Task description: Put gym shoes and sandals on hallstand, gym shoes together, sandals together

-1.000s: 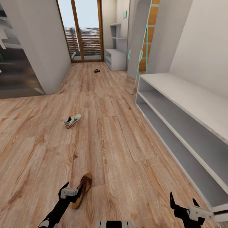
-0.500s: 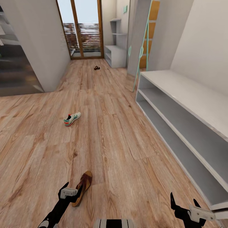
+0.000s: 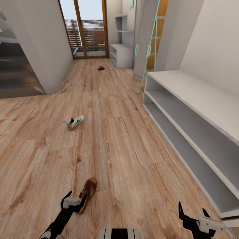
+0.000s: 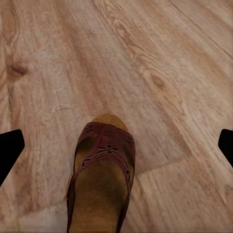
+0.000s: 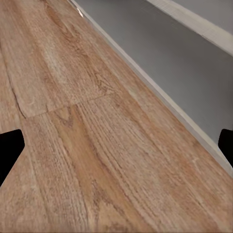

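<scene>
Your left gripper (image 3: 75,201), jaws spread and empty, hovers above the near sandal (image 3: 87,190) on the corridor floor (image 3: 126,149), apparently lined up for pickup. Your right gripper (image 3: 192,212), also spread, hangs beside the hallstand (image 3: 199,99). The left wrist view reveals the sandal's perforated strap (image 4: 104,145); the head view adds a gym shoe (image 3: 75,122) and a far sandal (image 3: 101,68).

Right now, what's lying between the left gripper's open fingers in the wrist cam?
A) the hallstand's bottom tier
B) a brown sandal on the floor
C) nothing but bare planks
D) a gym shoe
B. The left wrist view shows the sandal, brown strap and tan footbed, flat on the corridor floor between the spread fingertips of the left gripper; the gym shoe lies farther up the corridor.
</scene>
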